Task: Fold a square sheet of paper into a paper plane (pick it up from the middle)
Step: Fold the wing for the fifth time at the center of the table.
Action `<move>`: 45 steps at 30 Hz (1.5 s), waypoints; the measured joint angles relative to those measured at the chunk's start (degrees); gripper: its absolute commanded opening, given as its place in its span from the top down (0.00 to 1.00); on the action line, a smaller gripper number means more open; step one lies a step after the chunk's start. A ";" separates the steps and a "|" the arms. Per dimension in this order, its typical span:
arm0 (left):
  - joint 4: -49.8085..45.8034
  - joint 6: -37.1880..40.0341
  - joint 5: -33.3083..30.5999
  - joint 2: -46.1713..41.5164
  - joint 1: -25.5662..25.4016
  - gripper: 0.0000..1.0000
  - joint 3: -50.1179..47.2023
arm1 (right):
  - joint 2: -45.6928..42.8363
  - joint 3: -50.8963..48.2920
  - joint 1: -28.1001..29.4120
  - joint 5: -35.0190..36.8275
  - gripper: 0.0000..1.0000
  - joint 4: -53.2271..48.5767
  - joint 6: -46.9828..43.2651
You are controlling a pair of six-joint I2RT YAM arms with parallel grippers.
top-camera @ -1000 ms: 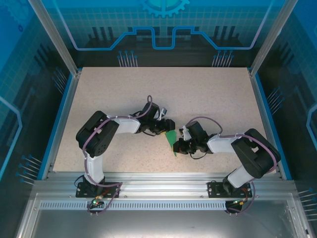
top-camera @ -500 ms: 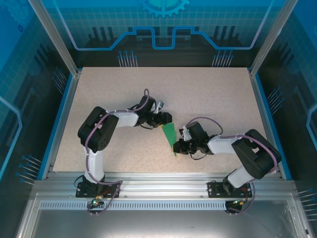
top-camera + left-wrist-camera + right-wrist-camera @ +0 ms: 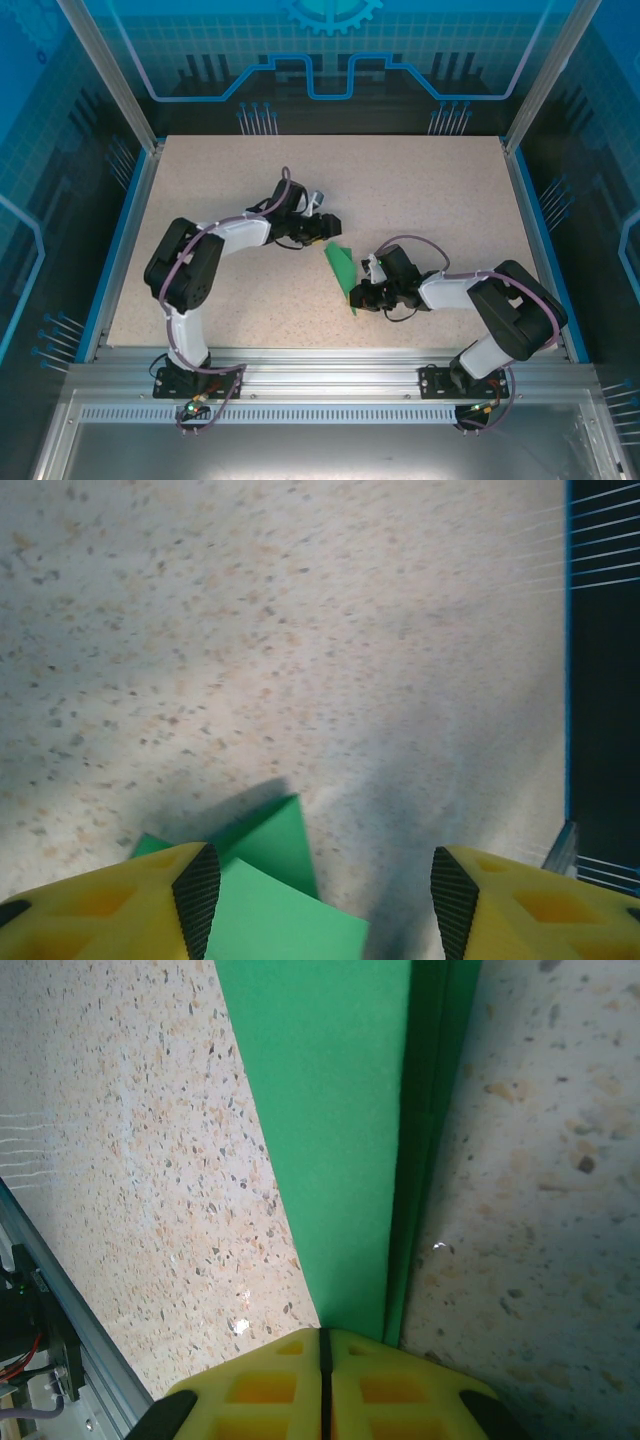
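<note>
Right pincer (image 3: 322, 1375) is pressed together, pinching the near end of the paper plane (image 3: 330, 1140), which runs straight out ahead of its fingertips, flat on the worktop (image 3: 130, 1160). Left pincer (image 3: 325, 895) is spread, gripping nothing. The plane's far tip (image 3: 265, 865) lies low between its fingers, closer to its left one, and I can't tell whether they touch.

The danger, as I read it, is that only one end is clamped. The folded layers could spring apart at the free tip, or the slim dart (image 3: 340, 272) could swing about the right pincer (image 3: 352, 296) if that arm drags. A spread left pincer (image 3: 327, 227) coming down could also crumple the point.

Against a second ago, the left pincer has backed off the tip, leaving more green exposed. The right hasn't budged.
</note>
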 measured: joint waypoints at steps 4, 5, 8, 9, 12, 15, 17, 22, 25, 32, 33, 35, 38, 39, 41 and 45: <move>0.33 -1.14 -0.26 -6.58 -0.52 0.38 -3.10 | 0.22 0.48 0.00 -0.11 0.91 -0.72 0.00; 0.37 -1.44 -0.50 -7.80 -0.83 0.38 -3.82 | 0.26 0.57 0.00 -0.13 0.91 -0.87 0.00; 0.57 -2.60 -1.44 -10.03 -2.75 0.38 -5.75 | 0.37 0.83 0.00 -0.13 0.91 -1.27 0.00; 0.63 -2.91 -1.75 -10.23 -3.45 0.38 -6.23 | 0.37 0.83 0.00 -0.13 0.91 -1.29 0.00; 0.57 -4.39 -2.97 -10.29 -6.36 0.38 -7.98 | 0.44 0.85 0.00 -0.17 0.91 -1.29 0.00; 0.61 -5.90 -3.93 -10.27 -8.85 0.38 -8.94 | 0.48 0.85 0.00 -0.17 0.91 -1.29 -0.02; 1.16 -6.93 -4.33 -10.16 -10.10 0.38 -9.09 | 0.48 0.85 0.00 -0.24 0.91 -1.27 0.00; 3.80 -8.98 -4.76 -8.55 -10.84 0.39 -9.20 | 0.66 0.85 0.00 -0.37 0.91 -1.03 0.00; 4.76 -9.92 -4.94 -6.27 -10.91 0.39 -9.20 | 0.74 0.85 0.00 -0.37 0.91 -0.98 0.00; 6.05 -11.41 -4.96 -0.37 -11.17 0.40 -9.18 | 0.50 0.83 -0.04 -0.39 0.91 -0.87 0.02; 6.10 -11.43 -5.09 0.22 -11.17 0.41 -9.16 | 0.46 0.81 -0.04 -0.39 0.90 -0.87 0.02; 6.25 -11.52 -5.20 0.87 -11.10 0.41 -9.09 | 0.24 0.76 -0.04 -0.37 0.90 -0.87 0.02; 6.23 -11.65 -5.57 0.90 -11.17 0.42 -9.03 | -0.63 0.68 0.02 -0.04 0.88 -1.53 0.00; 6.23 -11.65 -5.60 0.90 -11.17 0.42 -9.03 | -1.14 0.68 0.02 0.15 0.88 -2.19 0.00; 6.23 -11.65 -5.62 0.90 -11.17 0.42 -9.05 | -2.47 0.68 0.02 0.55 0.88 -4.00 0.00; 6.23 -11.65 -5.66 0.90 -11.17 0.42 -9.05 | -4.00 1.68 0.07 1.42 0.87 -6.91 -0.02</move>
